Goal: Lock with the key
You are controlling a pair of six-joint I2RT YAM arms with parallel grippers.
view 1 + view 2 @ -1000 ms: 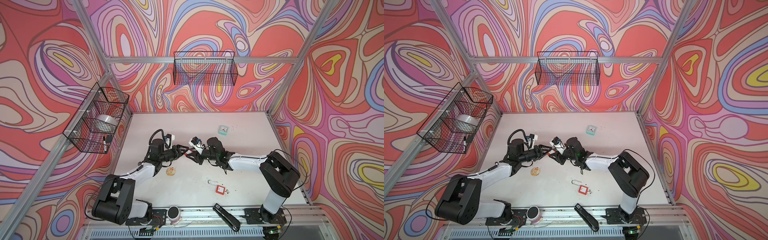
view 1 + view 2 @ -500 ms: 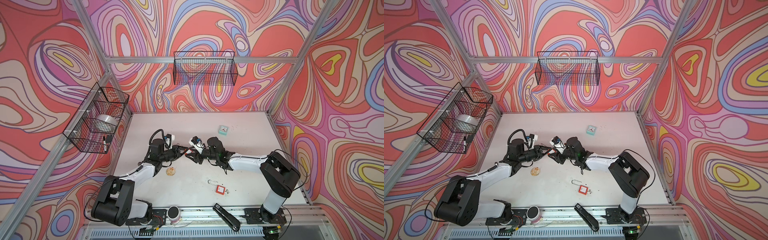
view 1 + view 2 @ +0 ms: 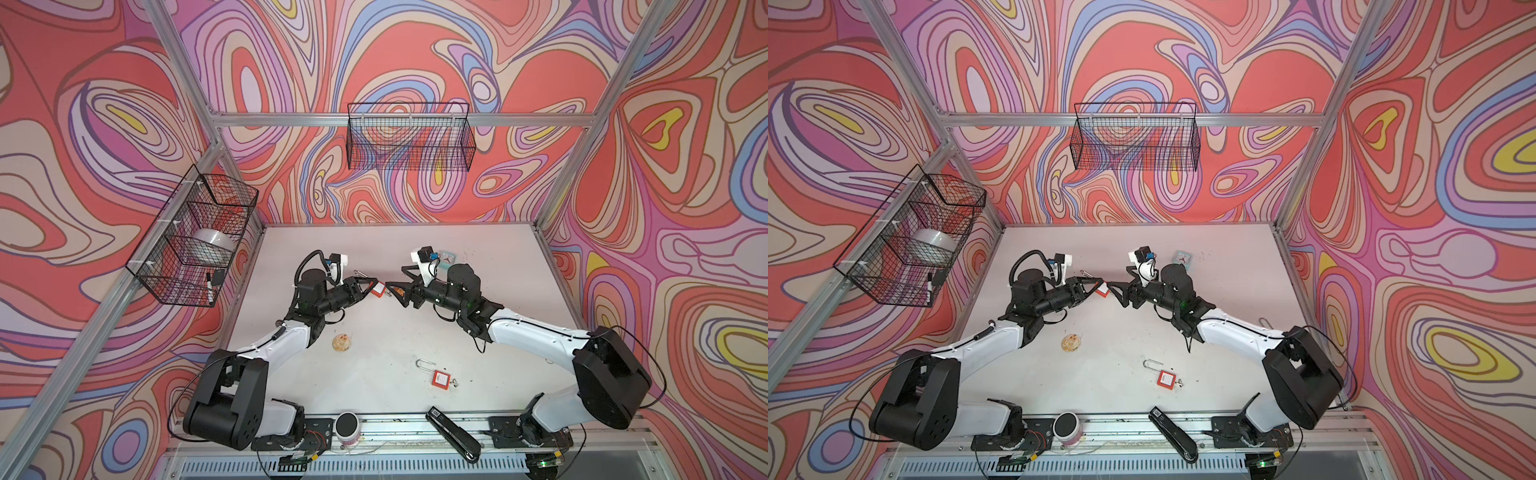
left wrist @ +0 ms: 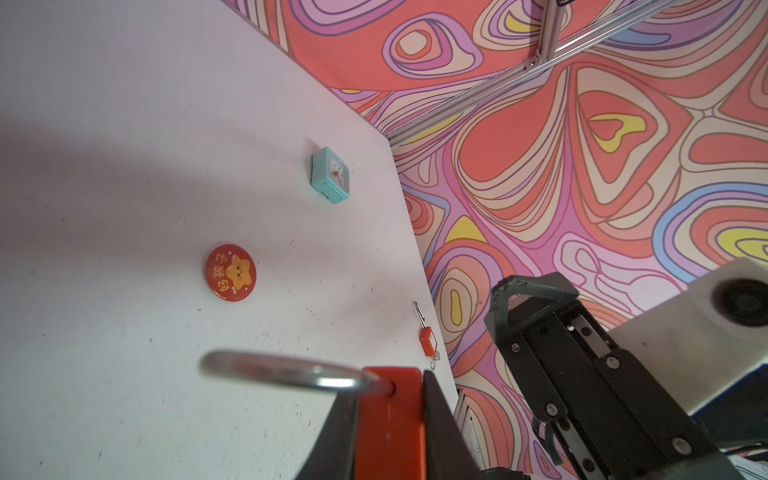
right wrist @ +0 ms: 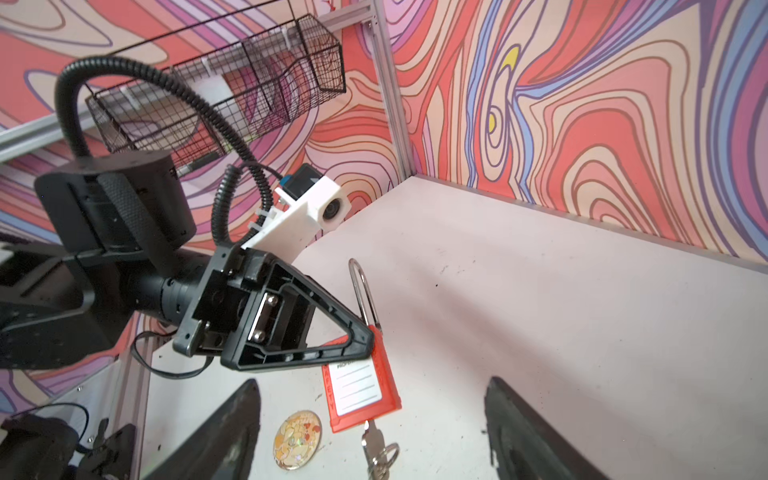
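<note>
A red padlock hangs in the air over the table's middle, and my left gripper is shut on its body. Its steel shackle points away from my right arm. A key with a ring sticks out of the body's other end. My right gripper faces the key with its jaws wide open and touches nothing. A second red padlock lies on the table in front of the right arm.
A teal clock sits at the back. A red star badge lies under the right gripper and a gold badge nearer the front. A black stapler and a can rest on the front rail. Wire baskets hang on the walls.
My right gripper has opened, let go of the key and drawn back to the right. My left gripper has closed tighter on the padlock and risen a little.
</note>
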